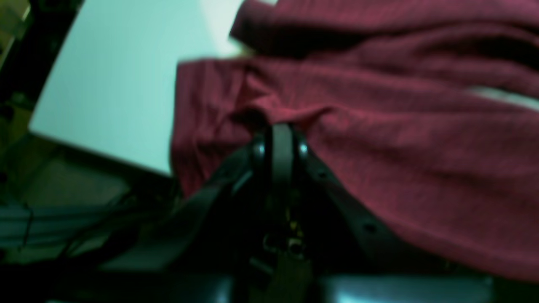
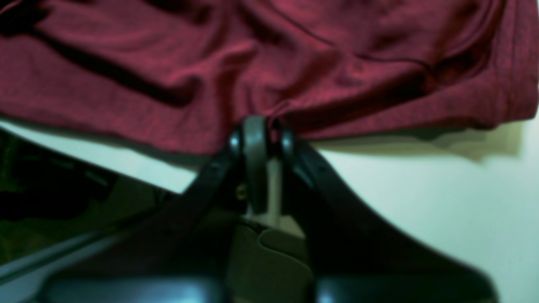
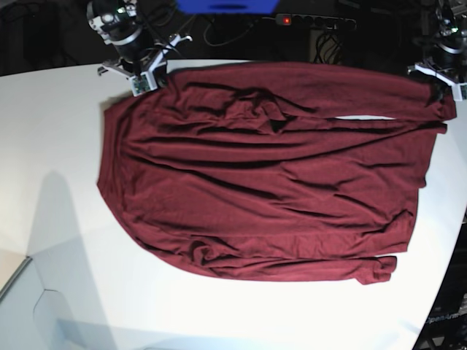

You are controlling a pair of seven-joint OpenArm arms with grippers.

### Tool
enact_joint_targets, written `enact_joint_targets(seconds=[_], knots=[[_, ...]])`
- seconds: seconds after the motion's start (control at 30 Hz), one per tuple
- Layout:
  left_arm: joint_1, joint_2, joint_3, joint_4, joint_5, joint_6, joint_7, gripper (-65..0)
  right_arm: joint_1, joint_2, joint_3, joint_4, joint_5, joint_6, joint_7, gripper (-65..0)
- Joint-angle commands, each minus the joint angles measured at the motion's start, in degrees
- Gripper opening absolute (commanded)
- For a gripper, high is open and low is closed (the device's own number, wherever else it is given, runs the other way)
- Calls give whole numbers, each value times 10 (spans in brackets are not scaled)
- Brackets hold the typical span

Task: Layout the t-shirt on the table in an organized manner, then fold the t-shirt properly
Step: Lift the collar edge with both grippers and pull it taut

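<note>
Maroon fabric fills most of what we see: the t-shirt [image 3: 263,175] lies spread across the table [image 3: 58,146], wrinkled, w/ folds running side to side in the base view and one sleeve bunched near the bottom right.

Left gripper [image 1: 281,128] has its jaws pressed together, pinching a bunch of the shirt near a hemmed edge; cloth puckers right at the tips. In the base view it sits at the far right corner of the garment [image 3: 443,89].

Right gripper [image 2: 257,126] is still closing, jaws nearly together on the shirt's edge, fabric gathered into a small pleat at the tips (the edge there lifts slightly off the surface, a shadow under it). In the base view it's at the top left corner of the shirt [image 3: 146,79].

Tabletop is plain white & smooth, w/ a curved edge toward the lower right. Beyond the far side we see a dark area w/ cables, a power strip [image 3: 315,21] showing a red light, and a blue object [image 3: 226,6] at the top edge.
</note>
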Motion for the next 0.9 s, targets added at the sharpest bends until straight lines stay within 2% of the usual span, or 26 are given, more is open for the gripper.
enact_joint_targets(seconds=[0.0, 0.23, 0.53, 0.87], knots=[[2, -7, -6, 17, -5, 0, -15, -648, -3, 0, 1, 10, 2, 3, 4, -650], [2, 29, -44, 73, -1, 0, -14, -648, -3, 0, 6, 30, 2, 3, 5, -650], [0, 31, -66, 116, -3, 0, -14, -648, 0, -1, 58, 82, 2, 6, 6, -650], [-34, 30, -77, 134, 0, 0, -13, -648, 36, 0, 74, 91, 2, 7, 3, -650]])
